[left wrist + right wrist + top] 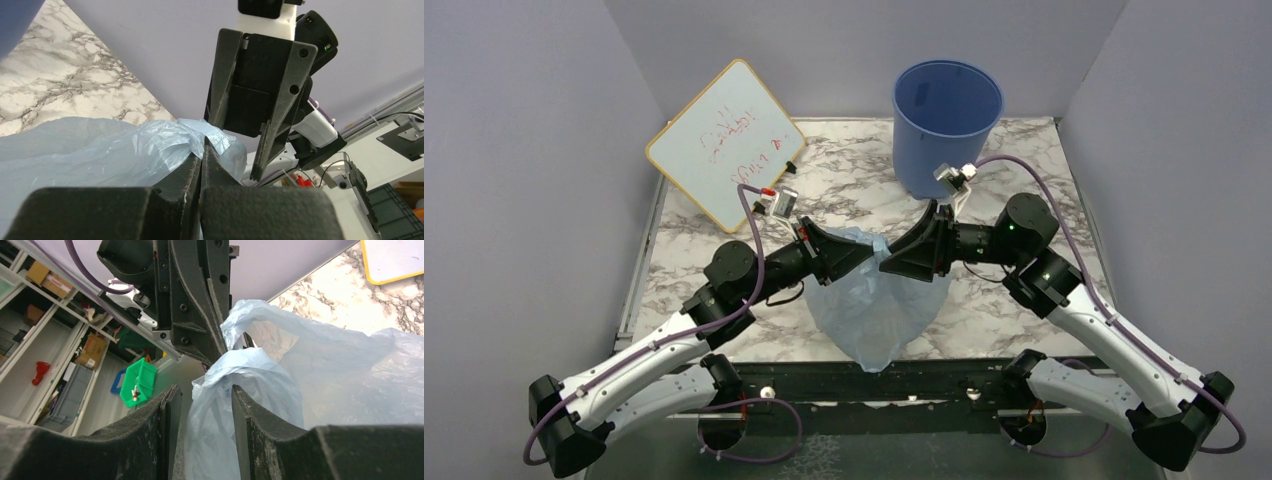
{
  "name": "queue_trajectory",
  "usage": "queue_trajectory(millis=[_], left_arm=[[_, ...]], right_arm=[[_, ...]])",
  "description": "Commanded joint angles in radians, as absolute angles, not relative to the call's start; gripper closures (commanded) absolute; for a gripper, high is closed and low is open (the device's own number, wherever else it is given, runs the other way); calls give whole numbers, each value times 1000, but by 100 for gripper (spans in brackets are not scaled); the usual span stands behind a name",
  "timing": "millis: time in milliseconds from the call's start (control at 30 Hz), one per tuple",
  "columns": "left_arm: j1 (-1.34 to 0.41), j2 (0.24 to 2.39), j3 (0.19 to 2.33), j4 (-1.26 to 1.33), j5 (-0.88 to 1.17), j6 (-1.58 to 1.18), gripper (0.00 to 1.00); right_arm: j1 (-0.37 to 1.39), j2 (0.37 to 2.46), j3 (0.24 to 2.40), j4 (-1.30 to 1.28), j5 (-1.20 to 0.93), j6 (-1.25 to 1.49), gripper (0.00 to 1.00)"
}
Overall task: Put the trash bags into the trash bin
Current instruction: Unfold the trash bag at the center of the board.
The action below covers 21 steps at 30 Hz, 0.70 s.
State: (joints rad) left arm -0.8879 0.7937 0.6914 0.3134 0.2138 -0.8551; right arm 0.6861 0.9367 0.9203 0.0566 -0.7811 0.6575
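The light-blue, crinkly trash bag (876, 305) hangs above the marble table between my two grippers, its lower end reaching the front edge. My left gripper (869, 256) is shut, pinching the bag's top fold at its fingertips (205, 146). My right gripper (887, 264) faces it tip to tip and stands open. A bunch of the bag (215, 405) lies loosely in the gap between its jaws (202, 392), touching the right finger. The blue trash bin (947, 120) stands upright at the back, right of centre, beyond both grippers, with nothing visible inside.
A white board with red writing and a yellow rim (726, 140) leans at the back left. The marble table (1024, 300) is walled by grey panels at the back and on both sides. A black rail (874, 380) runs along the near edge.
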Motion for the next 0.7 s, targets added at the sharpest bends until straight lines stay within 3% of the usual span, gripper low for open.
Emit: queue_trajectory(millis=[0,200,400,467,533,567,667], left_arm=[[-891,813,724,347,262,-838,100],[-891,864,726,380,294,-860,100],[-890,837,717,390,265,-849,100],[-890,833,715,388,266,-849,100],[-890,831,711,388,264,-852,100],[-891,828,710,388,261,-852,100],[-890,819,705,388,252,-852,100]], right_arm=[[688,907,956,2,-713,607,53],[688,896,902,95,-666,666,53],[689,961,965,-65,-625,604,53],[689,955,967,-94,-566,598,58],[689,935,951,-77,-525,598,77],[688,924,943,-60,-528,597,82],[688,894,924,-11,-589,579,82]])
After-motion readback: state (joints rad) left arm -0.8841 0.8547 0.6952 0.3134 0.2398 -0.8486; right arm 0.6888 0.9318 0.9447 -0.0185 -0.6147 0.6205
